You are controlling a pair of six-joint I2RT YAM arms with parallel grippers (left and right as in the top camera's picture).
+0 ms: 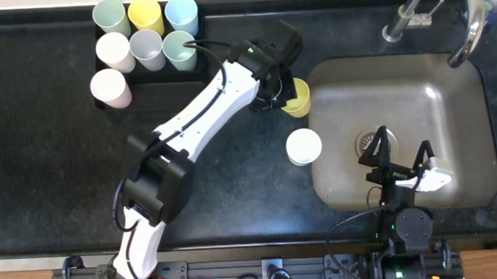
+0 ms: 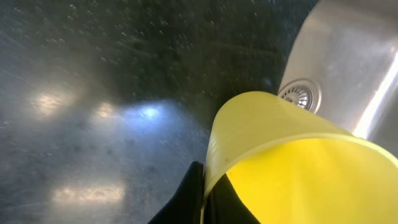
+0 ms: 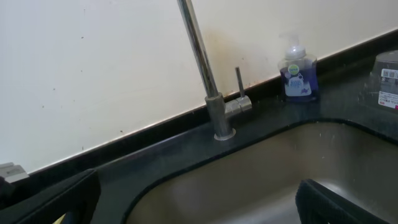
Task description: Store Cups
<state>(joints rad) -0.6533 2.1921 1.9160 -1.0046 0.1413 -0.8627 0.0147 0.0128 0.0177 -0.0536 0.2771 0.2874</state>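
Observation:
My left gripper (image 1: 280, 91) is shut on the rim of a yellow cup (image 1: 297, 98), held tilted at the sink's left edge. In the left wrist view the wall of the yellow cup (image 2: 292, 162) is pinched between the dark fingers (image 2: 189, 199), one inside and one outside. A white cup (image 1: 303, 145) stands upright on the counter just in front of it. Several cups stand in a black tray (image 1: 197, 74) at the back left, and a pink cup (image 1: 110, 87) stands in its front left corner. My right gripper (image 1: 402, 147) hangs open over the sink with nothing in it.
The steel sink (image 1: 448, 80) takes up the right side, its drain (image 2: 301, 94) close beyond the yellow cup. A faucet (image 3: 208, 81) and a soap bottle (image 3: 297, 73) stand behind the sink. The dark counter (image 1: 56, 165) lies bare at the left and front.

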